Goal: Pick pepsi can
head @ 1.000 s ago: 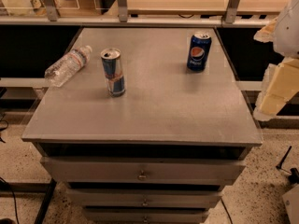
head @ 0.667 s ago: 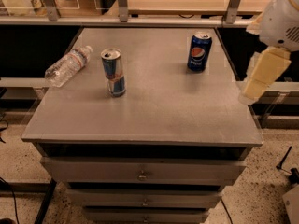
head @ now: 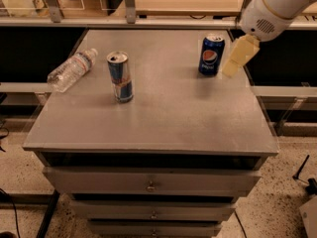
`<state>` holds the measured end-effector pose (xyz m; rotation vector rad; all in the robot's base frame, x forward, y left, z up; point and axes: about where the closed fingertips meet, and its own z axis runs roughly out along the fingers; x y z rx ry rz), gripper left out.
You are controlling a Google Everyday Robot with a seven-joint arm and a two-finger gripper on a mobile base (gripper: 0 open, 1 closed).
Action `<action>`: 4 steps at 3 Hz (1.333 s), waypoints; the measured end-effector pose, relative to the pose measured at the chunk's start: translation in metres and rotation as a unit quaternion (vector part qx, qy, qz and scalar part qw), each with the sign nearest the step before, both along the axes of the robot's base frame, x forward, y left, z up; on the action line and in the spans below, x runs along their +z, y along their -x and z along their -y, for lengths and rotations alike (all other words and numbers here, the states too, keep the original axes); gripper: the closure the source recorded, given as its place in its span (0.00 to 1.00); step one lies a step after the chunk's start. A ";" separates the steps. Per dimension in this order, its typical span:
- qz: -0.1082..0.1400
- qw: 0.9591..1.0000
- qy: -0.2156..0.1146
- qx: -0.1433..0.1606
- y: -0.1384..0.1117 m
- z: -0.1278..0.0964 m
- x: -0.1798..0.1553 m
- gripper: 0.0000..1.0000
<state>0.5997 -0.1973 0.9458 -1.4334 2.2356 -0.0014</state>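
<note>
The pepsi can (head: 211, 55), short, dark blue with a round red-white-blue logo and a silver top, stands upright at the back right of the grey cabinet top (head: 163, 113). My gripper (head: 237, 57), cream-coloured under the white arm, hangs just to the right of the can, close beside it but apart from it. It holds nothing.
A taller, slimmer blue-and-silver can (head: 120, 77) stands left of centre. A clear plastic water bottle (head: 72, 70) lies on its side near the left edge. Drawers (head: 148, 185) face the front below the top. A rail and wooden table run behind.
My arm has swung in from the right edge of the view toward the left and further back, bringing the gripper next to the pepsi can. The cans and bottle have not moved.
</note>
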 end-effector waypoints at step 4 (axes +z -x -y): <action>0.065 0.988 -0.134 -0.049 -0.117 -0.021 -0.048 0.00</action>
